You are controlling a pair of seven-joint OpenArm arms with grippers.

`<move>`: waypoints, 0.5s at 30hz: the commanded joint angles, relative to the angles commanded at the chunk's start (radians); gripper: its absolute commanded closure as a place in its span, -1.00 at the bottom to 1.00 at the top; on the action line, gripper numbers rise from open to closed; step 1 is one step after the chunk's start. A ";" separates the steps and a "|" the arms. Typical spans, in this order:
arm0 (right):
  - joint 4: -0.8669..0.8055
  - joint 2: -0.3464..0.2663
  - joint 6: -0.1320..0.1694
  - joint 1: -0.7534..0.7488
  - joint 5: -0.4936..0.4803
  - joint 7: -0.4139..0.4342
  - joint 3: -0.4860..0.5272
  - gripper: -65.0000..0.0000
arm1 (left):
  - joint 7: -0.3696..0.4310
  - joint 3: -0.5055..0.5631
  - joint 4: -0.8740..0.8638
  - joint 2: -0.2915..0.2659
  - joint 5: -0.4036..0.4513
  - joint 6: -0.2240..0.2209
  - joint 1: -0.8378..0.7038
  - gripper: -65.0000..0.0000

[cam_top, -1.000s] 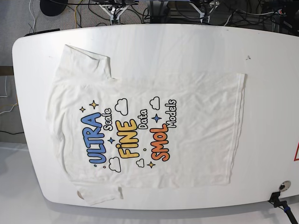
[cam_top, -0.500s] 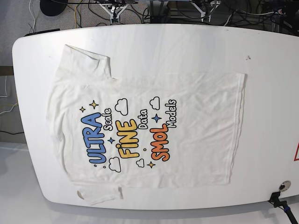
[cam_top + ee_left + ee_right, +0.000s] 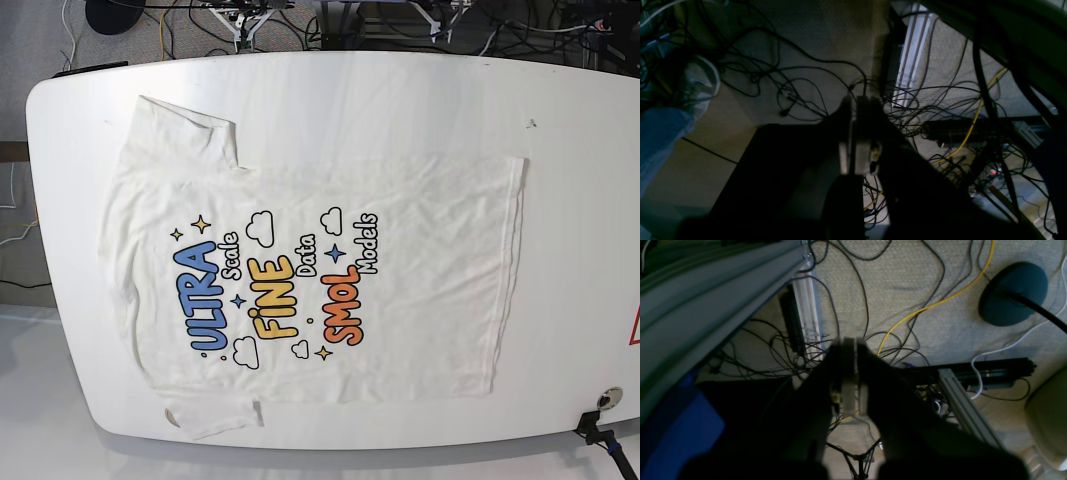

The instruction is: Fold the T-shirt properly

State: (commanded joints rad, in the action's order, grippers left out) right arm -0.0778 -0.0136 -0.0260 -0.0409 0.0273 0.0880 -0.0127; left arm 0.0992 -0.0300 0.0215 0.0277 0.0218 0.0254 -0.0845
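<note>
**The T-shirt lies flat, and my arms are not yet over it**

The white surface (image 3: 400,90) fills most of the base view, and the T-shirt (image 3: 420,280) is spread on it with the print side up. The neck end is toward the left of that view and the hem toward the right. One sleeve (image 3: 185,125) lies open near the far edge; the other sleeve (image 3: 215,418) is partly turned under at the near edge, close to the border of the surface. No fold is made yet, so I judge the task is at its very beginning.

To do the first fold well, I think I should first flatten the tucked sleeve, then take the cloth at two points along one long side and bring it across evenly, so the edges meet straight.

Both grippers show at the top edge of the base view. Both wrist cameras look down on the carpet floor with many cables. My left fingers (image 3: 856,133) are pressed together with almost no gap and hold nothing. My right fingers (image 3: 849,373) are the same: closed together, empty, touching nothing.
</note>
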 joint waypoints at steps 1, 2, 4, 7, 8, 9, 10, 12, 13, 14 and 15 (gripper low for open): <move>0.000 0.003 0.000 -0.001 -0.003 0.006 0.001 1.00 | 0.002 0.002 -0.001 -0.002 0.002 0.002 0.001 0.99; -0.003 0.001 0.000 -0.002 -0.001 0.000 0.000 1.00 | 0.000 -0.001 0.003 -0.001 0.000 0.004 0.000 0.98; 0.002 0.000 0.001 -0.001 0.001 0.001 0.002 1.00 | 0.000 0.001 0.000 -0.001 0.002 0.003 -0.003 0.98; 0.002 -0.003 -0.003 0.000 -0.002 0.005 -0.001 1.00 | 0.003 0.000 0.005 -0.001 -0.002 0.000 -0.002 0.98; 0.001 -0.004 -0.009 -0.001 0.000 0.002 -0.002 1.00 | 0.001 0.002 0.001 0.001 0.000 0.003 -0.003 0.98; -0.001 -0.004 -0.010 0.002 0.003 0.004 0.002 1.00 | 0.000 -0.001 -0.004 0.001 0.002 0.001 0.001 0.98; 0.000 -0.006 -0.015 0.000 -0.002 0.003 0.000 1.00 | 0.003 -0.001 -0.001 0.003 -0.001 0.003 -0.001 0.98; 0.000 -0.008 -0.023 0.001 0.000 0.005 0.003 1.00 | 0.009 0.001 0.000 0.003 0.001 -0.001 -0.003 0.99; -0.003 -0.009 -0.023 -0.002 -0.002 0.005 0.002 1.00 | 0.005 0.001 -0.001 0.002 -0.001 0.001 -0.003 0.98; -0.005 -0.009 -0.026 0.000 -0.003 0.006 0.000 1.00 | 0.006 -0.001 0.000 0.005 -0.003 0.001 -0.003 0.98; -0.017 -0.007 -0.006 -0.001 -0.002 0.010 -0.001 0.98 | 0.019 -0.006 0.009 -0.001 -0.001 -0.001 -0.005 1.00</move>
State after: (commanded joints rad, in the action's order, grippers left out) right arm -0.0951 -0.0202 -0.0318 -0.0421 0.0256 0.0976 -0.0142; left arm 0.1183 -0.0360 0.0308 0.0270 0.0204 0.0247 -0.0896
